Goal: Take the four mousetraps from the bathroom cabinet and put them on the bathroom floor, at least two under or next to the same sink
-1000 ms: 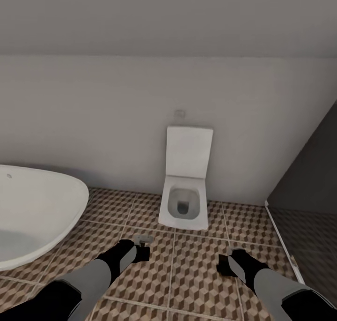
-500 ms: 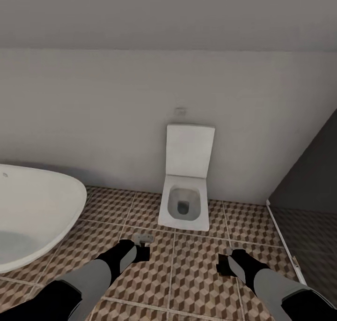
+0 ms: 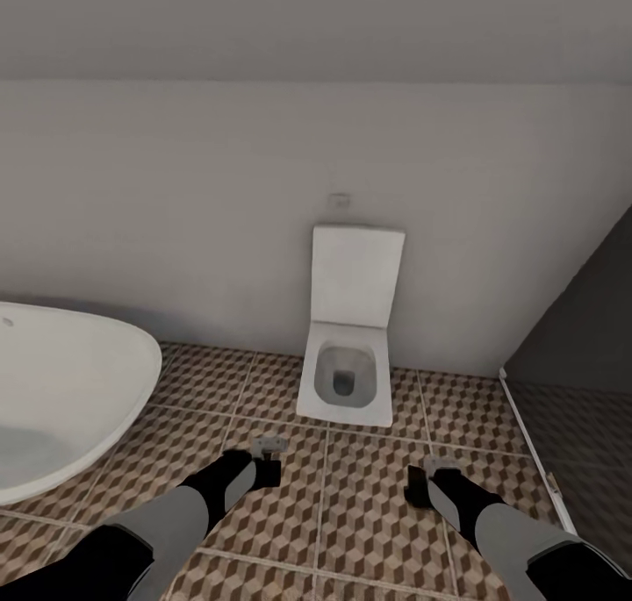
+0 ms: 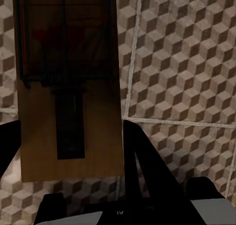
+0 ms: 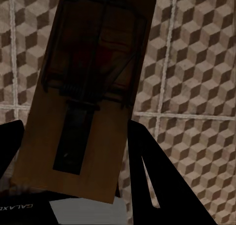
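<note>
The toilet (image 3: 349,355) stands against the wall, straight ahead. The bathtub (image 3: 61,399) is to its left. Both sit on the bathroom floor (image 3: 360,513).

1. Both arms reached forward and down, forearms grey, wrists black.
2. The left gripper (image 3: 266,457) was closed on a mousetrap (image 4: 69,87), its black fingers (image 4: 142,161) flanking the board's sides.
3. The right gripper (image 3: 432,478) likewise clamped a second mousetrap (image 5: 91,92) between its fingers (image 5: 152,171).
</note>
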